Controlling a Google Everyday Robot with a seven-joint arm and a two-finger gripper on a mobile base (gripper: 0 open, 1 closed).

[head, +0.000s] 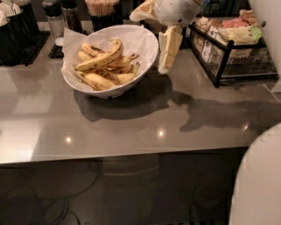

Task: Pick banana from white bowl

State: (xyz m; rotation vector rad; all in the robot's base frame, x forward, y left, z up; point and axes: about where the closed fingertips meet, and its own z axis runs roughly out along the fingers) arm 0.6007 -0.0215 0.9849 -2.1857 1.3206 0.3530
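The white bowl [147, 41] stands at the back left of the grey counter, lined with crumpled white paper. It holds a pile of bananas. The banana [100, 59], long, curved and yellow with brown speckles, lies on top of the pile. My gripper [149, 43] hangs just right of the bowl's rim, above the counter. It is open and empty: one cream finger [168, 47] points down and the other [141, 12] points left over the rim. It touches no banana.
A black wire rack [221, 66] with packets stands at the back right. Black containers [15, 24], a shaker [53, 19] and a cup of sticks [102, 11] line the back. A white rounded part of my body [259, 180] fills the lower right corner.
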